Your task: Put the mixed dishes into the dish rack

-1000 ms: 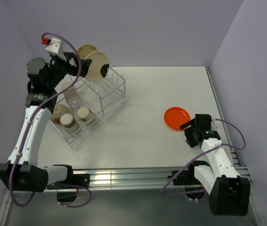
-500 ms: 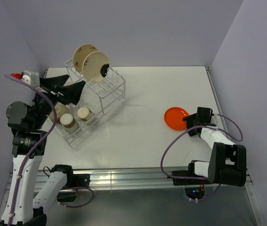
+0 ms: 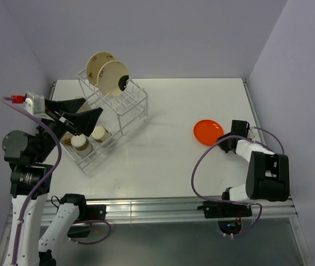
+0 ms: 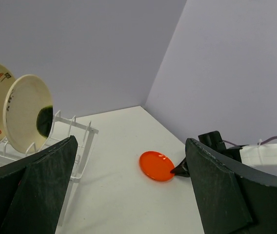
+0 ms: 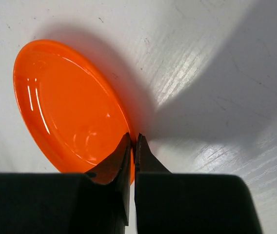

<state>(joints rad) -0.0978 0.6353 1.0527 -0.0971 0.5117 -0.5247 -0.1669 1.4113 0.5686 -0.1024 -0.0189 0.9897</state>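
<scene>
The orange plate (image 3: 208, 132) (image 5: 70, 107) (image 4: 157, 165) lies on the white table at the right. My right gripper (image 3: 223, 139) (image 5: 134, 139) is shut on its near right rim, one finger inside the plate and one outside. The white wire dish rack (image 3: 131, 103) (image 4: 81, 141) stands at the back left. Two cream plates (image 3: 115, 77) (image 4: 29, 109) stand upright in its tall section. Beige cups (image 3: 81, 143) sit in its lower tray. My left gripper (image 3: 92, 106) (image 4: 131, 141) hangs wide open above that tray, holding nothing.
Purple walls close the table in at the back and both sides. A metal rail (image 3: 157, 208) runs along the near edge between the arm bases. The right arm's purple cable (image 3: 199, 172) loops over the table beside the plate.
My right gripper has closed on the orange plate's rim, and its arm has shifted toward the back wall. The left arm has drawn away from the upright plates toward the front, over the lower tray.
</scene>
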